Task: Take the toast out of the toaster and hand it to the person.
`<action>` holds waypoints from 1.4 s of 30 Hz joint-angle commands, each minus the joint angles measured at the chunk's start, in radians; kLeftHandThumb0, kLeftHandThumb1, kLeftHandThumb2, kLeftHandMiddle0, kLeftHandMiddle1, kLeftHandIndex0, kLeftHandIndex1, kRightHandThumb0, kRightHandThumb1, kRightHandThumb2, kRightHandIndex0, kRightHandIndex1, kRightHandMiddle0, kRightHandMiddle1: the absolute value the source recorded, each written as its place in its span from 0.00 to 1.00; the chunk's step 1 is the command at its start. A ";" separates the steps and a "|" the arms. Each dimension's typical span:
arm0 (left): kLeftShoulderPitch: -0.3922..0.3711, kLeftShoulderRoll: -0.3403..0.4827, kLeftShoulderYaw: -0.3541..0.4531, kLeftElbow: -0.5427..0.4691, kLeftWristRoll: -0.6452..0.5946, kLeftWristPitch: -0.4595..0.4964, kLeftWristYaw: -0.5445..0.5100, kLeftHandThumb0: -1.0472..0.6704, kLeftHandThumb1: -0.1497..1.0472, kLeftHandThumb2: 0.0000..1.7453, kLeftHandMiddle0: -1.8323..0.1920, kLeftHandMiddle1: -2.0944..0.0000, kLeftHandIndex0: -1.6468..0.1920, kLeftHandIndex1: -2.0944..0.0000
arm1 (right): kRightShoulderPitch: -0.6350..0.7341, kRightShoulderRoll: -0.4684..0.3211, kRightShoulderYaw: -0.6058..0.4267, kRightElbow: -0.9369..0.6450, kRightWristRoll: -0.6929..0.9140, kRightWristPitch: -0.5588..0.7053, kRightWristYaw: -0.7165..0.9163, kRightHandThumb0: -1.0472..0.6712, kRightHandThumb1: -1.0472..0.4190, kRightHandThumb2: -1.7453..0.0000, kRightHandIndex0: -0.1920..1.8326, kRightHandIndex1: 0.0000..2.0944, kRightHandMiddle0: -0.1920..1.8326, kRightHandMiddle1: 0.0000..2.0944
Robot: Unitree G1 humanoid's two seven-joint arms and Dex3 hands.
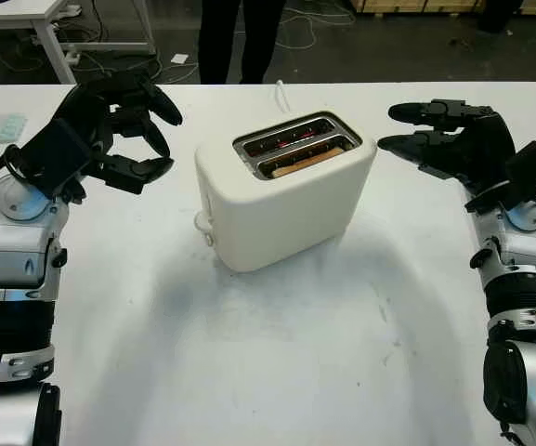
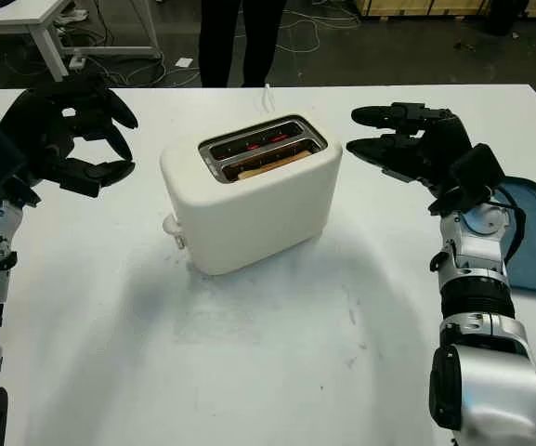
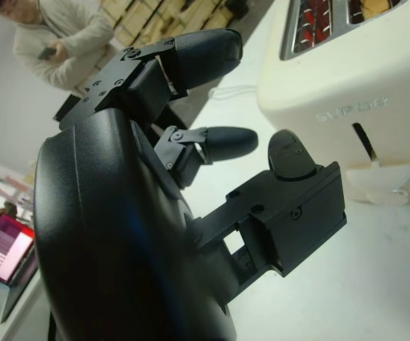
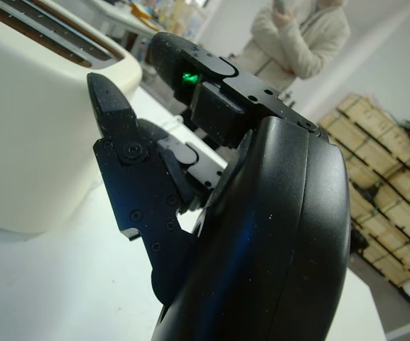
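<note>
A cream toaster (image 1: 281,190) stands near the middle of the white worktop (image 1: 277,372), set at an angle: its long axis runs from the near left to the far right, and its two slots follow that same line. The end with the lever (image 1: 202,221) faces the near left. A slice of toast (image 1: 305,161) sits in the nearer slot, only its brown top edge showing, lying lengthwise along the slot. Inside the farther slot red points glow.

The left hand (image 1: 124,121) hangs above the worktop to the left of the toaster, apart from it, holding nothing; its fingers (image 3: 212,50) are curled over toward the thumb with a gap between them. The right hand (image 1: 444,135) hovers to the right of the toaster, level with its top and near its far right corner without touching it, empty, its fingers (image 2: 393,116) stretched out toward the toaster.

A person (image 1: 240,37) in dark trousers stands beyond the far edge of the worktop, behind the toaster. A blue tray (image 2: 532,232) lies at the right edge of the worktop beside the right arm.
</note>
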 commanded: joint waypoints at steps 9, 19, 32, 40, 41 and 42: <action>0.010 0.003 0.002 -0.034 0.011 0.018 0.013 0.95 0.31 0.57 0.58 0.28 0.60 0.33 | -0.004 -0.001 -0.001 -0.006 0.001 0.000 -0.002 0.42 0.20 1.00 0.67 0.00 0.61 0.00; 0.009 0.009 -0.003 0.031 0.046 -0.110 0.009 0.67 0.39 0.68 0.49 0.33 0.56 0.36 | -0.007 -0.003 0.004 0.001 -0.004 -0.006 -0.006 0.43 0.19 1.00 0.67 0.00 0.61 0.00; 0.014 0.008 -0.005 0.017 0.071 -0.100 0.022 0.63 0.52 0.71 0.46 0.38 0.51 0.41 | -0.001 -0.006 0.009 -0.011 -0.005 0.008 -0.015 0.42 0.19 1.00 0.67 0.00 0.61 0.00; 0.016 0.007 -0.005 0.008 0.066 -0.085 0.029 0.61 0.53 0.71 0.40 0.35 0.49 0.41 | 0.002 -0.007 0.011 -0.020 -0.006 0.024 -0.018 0.39 0.20 1.00 0.67 0.00 0.61 0.00; 0.016 0.006 -0.005 0.004 0.066 -0.081 0.029 0.61 0.53 0.71 0.40 0.34 0.49 0.40 | 0.003 -0.007 0.010 -0.023 -0.006 0.027 -0.020 0.39 0.20 1.00 0.67 0.00 0.61 0.00; 0.016 0.004 -0.005 0.001 0.063 -0.077 0.031 0.62 0.53 0.71 0.39 0.34 0.49 0.40 | 0.004 -0.007 0.010 -0.023 -0.006 0.026 -0.020 0.39 0.20 1.00 0.67 0.00 0.61 0.00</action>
